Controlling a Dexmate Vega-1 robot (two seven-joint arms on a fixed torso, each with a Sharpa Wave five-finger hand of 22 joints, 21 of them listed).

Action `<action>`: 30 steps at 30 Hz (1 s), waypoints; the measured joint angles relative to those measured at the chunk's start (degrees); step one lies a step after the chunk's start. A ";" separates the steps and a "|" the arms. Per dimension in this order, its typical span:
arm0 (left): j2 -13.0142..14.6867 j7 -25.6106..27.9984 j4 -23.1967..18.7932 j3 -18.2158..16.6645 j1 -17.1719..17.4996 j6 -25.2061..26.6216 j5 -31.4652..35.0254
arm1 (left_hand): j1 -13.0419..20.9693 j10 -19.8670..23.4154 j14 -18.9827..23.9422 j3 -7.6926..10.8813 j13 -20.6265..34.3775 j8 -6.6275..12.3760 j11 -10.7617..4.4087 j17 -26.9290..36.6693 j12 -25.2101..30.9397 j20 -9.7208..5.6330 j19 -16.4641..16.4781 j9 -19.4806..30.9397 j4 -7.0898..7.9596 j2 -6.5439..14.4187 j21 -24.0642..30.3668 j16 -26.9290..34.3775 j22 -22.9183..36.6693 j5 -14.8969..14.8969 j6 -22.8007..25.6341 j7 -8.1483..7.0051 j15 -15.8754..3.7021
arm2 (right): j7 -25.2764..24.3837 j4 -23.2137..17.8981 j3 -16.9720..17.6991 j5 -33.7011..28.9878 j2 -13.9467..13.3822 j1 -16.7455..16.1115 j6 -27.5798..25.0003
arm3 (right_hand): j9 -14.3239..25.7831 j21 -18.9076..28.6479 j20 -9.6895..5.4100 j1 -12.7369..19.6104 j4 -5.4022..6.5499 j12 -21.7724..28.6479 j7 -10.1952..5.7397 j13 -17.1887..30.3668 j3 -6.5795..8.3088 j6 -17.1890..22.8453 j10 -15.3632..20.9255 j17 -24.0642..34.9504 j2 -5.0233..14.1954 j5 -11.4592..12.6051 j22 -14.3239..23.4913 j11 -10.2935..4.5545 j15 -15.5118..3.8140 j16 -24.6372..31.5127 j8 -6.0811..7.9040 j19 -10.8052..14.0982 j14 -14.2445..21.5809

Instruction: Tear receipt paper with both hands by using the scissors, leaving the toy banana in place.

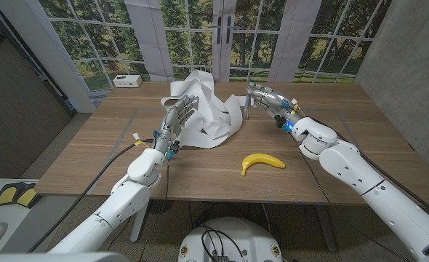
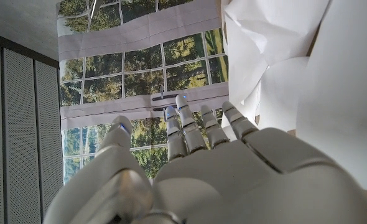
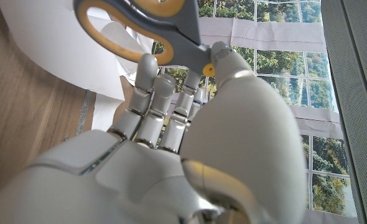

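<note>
Left hand (image 2: 208, 168) spread beside crumpled receipt paper (image 2: 283, 56).

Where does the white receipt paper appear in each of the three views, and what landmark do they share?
Head view: receipt paper crumpled at table centre, between the hands.
Left wrist view: paper beside the left hand, which does not grip it.
Right wrist view: paper behind the scissors.
Shared landmark: the windows.

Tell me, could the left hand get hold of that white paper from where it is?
Probably yes: the left hand is raised right beside the crumpled receipt paper, fingers apart and holding nothing, with nothing between them.
</note>
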 measured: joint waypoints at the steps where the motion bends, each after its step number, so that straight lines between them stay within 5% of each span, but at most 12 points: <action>1: 0.05 -0.19 -0.04 0.06 -0.09 0.08 -0.11 | 0.00 -0.03 0.10 0.00 0.00 0.20 0.54 0.00 0.00 0.00 0.00 0.00 0.00 0.00 0.00 0.00 0.00 0.00 0.31 0.31 0.50 | 0.05 0.08 -0.02 0.08 0.09 0.06 0.04 | 0.00 0.00 0.00 0.00 0.00 0.00 -0.18 -0.01 0.00 -0.18 0.00 0.00 0.00 0.00 -0.10 0.00 0.12 0.00 0.00 0.00 -0.12; 13: 0.01 -2.81 0.20 0.68 -1.44 0.66 -2.16 | 0.00 -0.96 -0.12 0.00 -0.04 0.90 3.15 -0.14 -0.45 -0.94 -0.08 0.00 0.00 0.00 0.24 0.00 0.00 0.00 2.99 0.35 1.05 | 1.04 1.03 -0.09 1.70 1.10 0.84 0.41 | 0.00 0.45 -0.21 -0.21 0.13 0.00 -0.28 -0.25 0.13 -0.29 0.00 0.01 0.21 -0.18 -0.68 0.00 0.31 0.44 0.00 -0.20 -0.31; 19: -0.25 -4.34 0.66 1.01 -2.11 0.69 -3.41 | 0.00 -1.84 -1.37 0.00 -0.55 1.78 4.94 -0.16 -1.47 -1.14 -0.29 0.11 0.00 0.00 0.24 -0.35 0.00 0.00 6.97 2.44 1.28 | 1.41 1.72 -0.24 2.24 1.64 1.39 0.41 | -0.01 0.45 -0.21 -0.21 0.13 0.00 -0.28 -0.28 0.13 -0.29 0.00 0.01 0.21 0.02 -1.20 0.00 0.31 0.66 0.00 -0.20 -0.30; 30: -0.54 -6.26 1.01 1.63 -2.77 0.59 -4.30 | 0.53 -7.68 -7.02 0.72 -1.22 1.78 5.63 -0.15 -3.72 -0.94 -2.38 0.26 -0.24 0.53 0.23 -0.85 0.00 0.00 9.83 2.43 2.20 | 2.55 2.64 -0.53 3.48 2.28 2.24 0.42 | 0.27 0.76 -0.21 -0.21 0.13 0.00 -0.49 -0.71 0.13 -0.08 0.00 0.01 0.21 0.02 -1.73 0.00 0.32 1.06 0.00 -0.20 0.15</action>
